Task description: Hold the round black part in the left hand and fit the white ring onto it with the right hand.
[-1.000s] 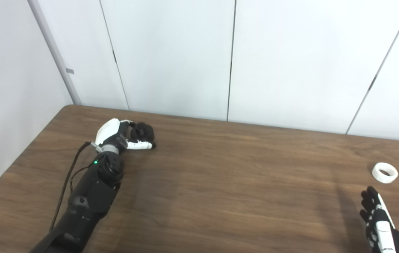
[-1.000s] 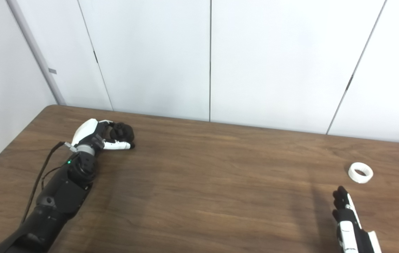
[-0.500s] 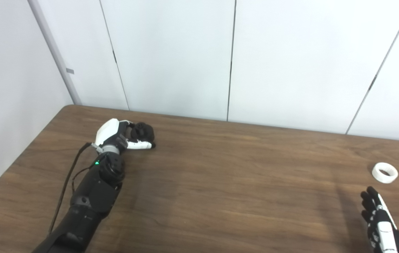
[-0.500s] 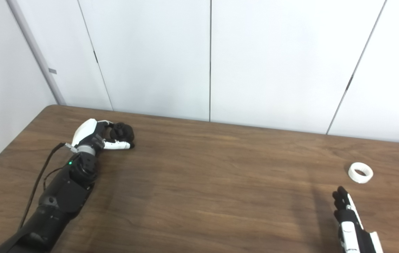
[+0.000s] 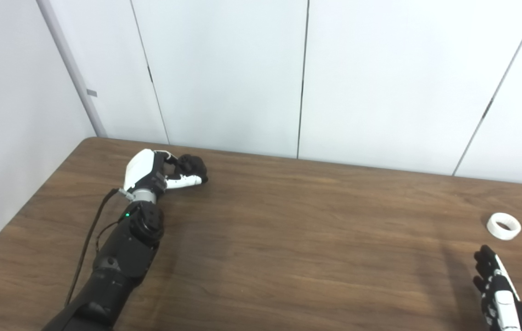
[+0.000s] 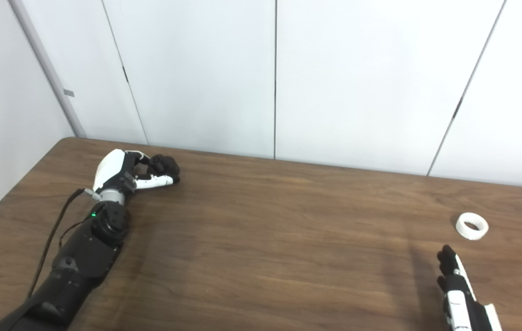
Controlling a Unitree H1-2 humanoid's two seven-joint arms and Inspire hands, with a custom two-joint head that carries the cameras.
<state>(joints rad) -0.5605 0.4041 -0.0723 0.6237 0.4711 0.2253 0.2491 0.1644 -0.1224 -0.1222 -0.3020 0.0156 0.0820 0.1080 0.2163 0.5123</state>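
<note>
With my left hand (image 5: 160, 171) clamped on the round black part (image 5: 192, 163) at upper left, I'd lift it clear while my right hand (image 5: 495, 289), fingers apart, reaches for the white ring (image 5: 503, 225) at lower right.

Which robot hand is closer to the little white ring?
The right hand. It hovers just in front of the white ring, not touching it. The left hand is far across the table, wrapped around the round black part.
</note>
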